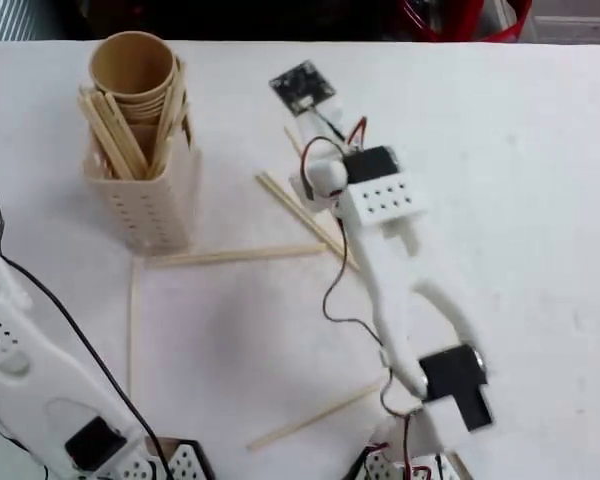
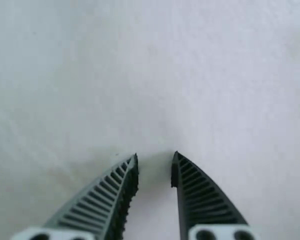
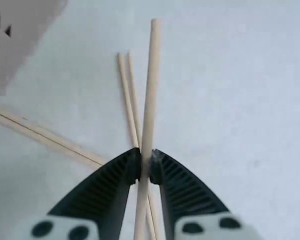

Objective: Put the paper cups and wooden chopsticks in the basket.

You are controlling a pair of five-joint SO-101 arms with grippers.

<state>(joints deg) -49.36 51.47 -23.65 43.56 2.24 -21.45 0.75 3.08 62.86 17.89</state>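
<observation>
Chopstick (image 3: 151, 90) is held in the right jaws, shut tight on it, its long axis pointing straight ahead of them, above 2 further chopsticks (image 3: 126, 95) on the surface. Basket (image 1: 155, 205) stands off to the side, across that axis. Left jaws are slightly parted and empty.

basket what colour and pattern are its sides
Cream basket with rows of small holes, clearest in the high view.

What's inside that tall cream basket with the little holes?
A stack of tan paper cups stands inside the cream perforated basket, with several wooden chopsticks leaning around it. The basket's walls cover their lower parts and the bottom.
</observation>
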